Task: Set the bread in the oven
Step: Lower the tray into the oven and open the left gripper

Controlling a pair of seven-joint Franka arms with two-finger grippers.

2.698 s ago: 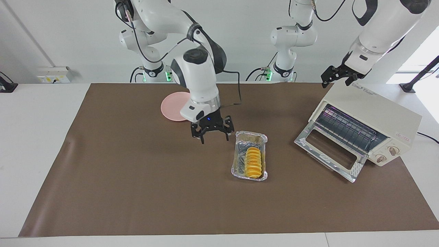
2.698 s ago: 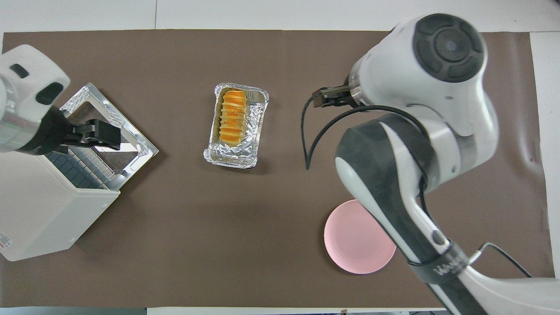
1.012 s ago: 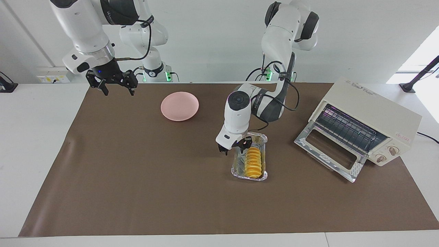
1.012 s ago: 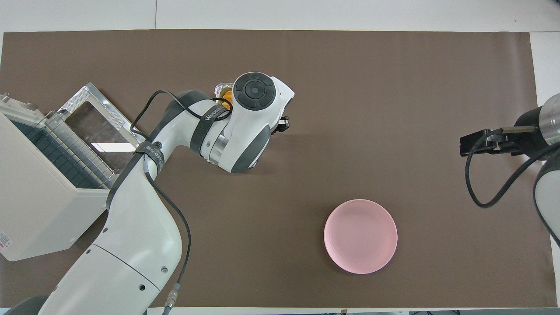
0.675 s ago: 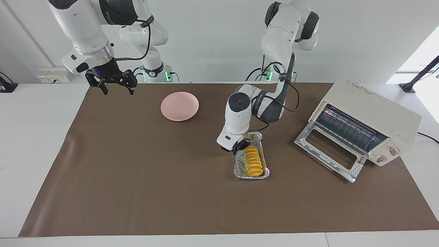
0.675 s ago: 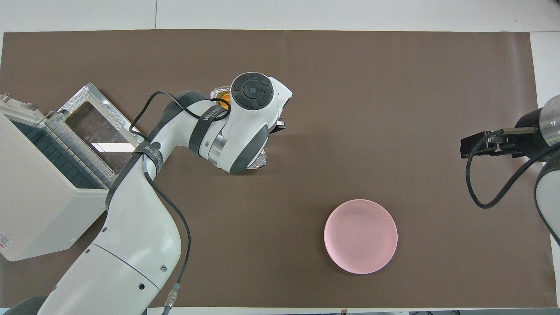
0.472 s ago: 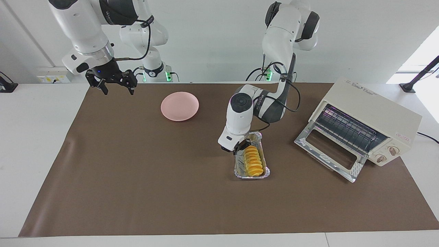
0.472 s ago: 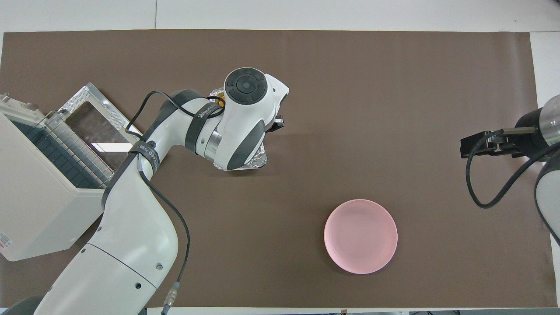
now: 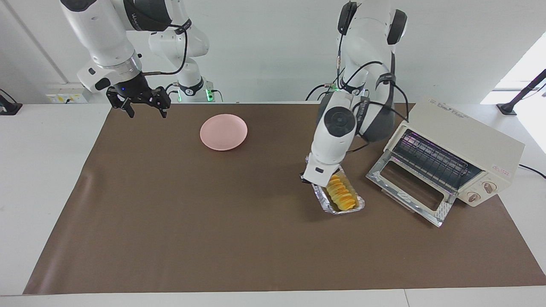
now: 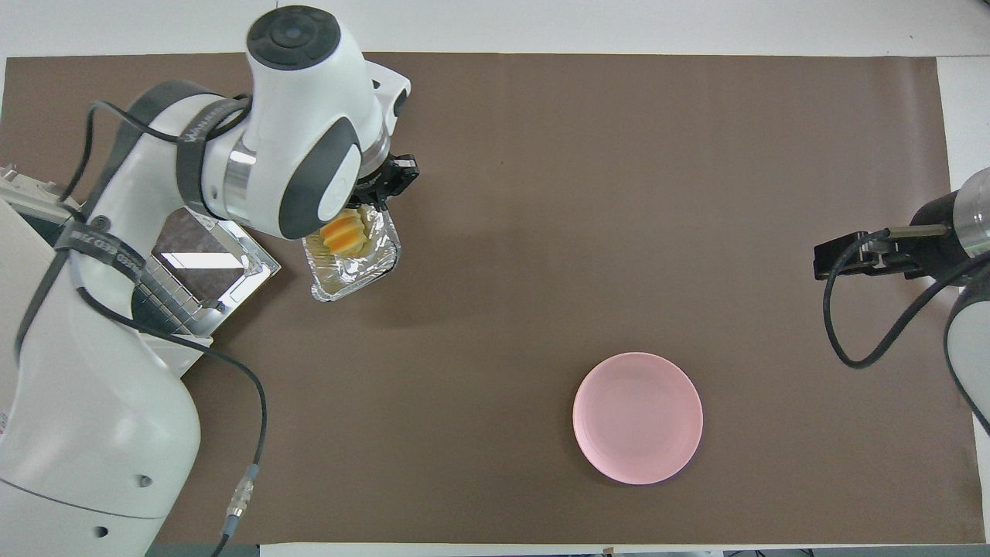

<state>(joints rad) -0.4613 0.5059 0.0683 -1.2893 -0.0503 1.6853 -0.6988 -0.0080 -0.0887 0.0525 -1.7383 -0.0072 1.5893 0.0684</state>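
Observation:
The bread (image 9: 341,195), a ridged yellow-orange loaf, lies in a silver foil tray (image 9: 324,201). My left gripper (image 9: 315,182) is shut on the tray's rim at its end toward the right arm. The tray sits slantwise, close in front of the oven's (image 9: 458,145) open glass door (image 9: 407,190). In the overhead view my left arm covers part of the bread (image 10: 345,230) and the tray (image 10: 344,282); the left gripper (image 10: 384,192) and the oven door (image 10: 203,260) show clearly. My right gripper (image 9: 138,105) waits open and holds nothing, over the mat at the right arm's end.
A round pink plate (image 9: 223,131) lies on the brown mat (image 9: 192,221), nearer to the robots than the tray and toward the right arm's end. The oven's wire rack (image 9: 433,160) shows inside. The right gripper (image 10: 851,259) shows at the overhead view's edge.
My left gripper shut on the tray's rim, then carried tray and bread toward the oven, turning the tray slantwise. The right arm moved back toward its own end.

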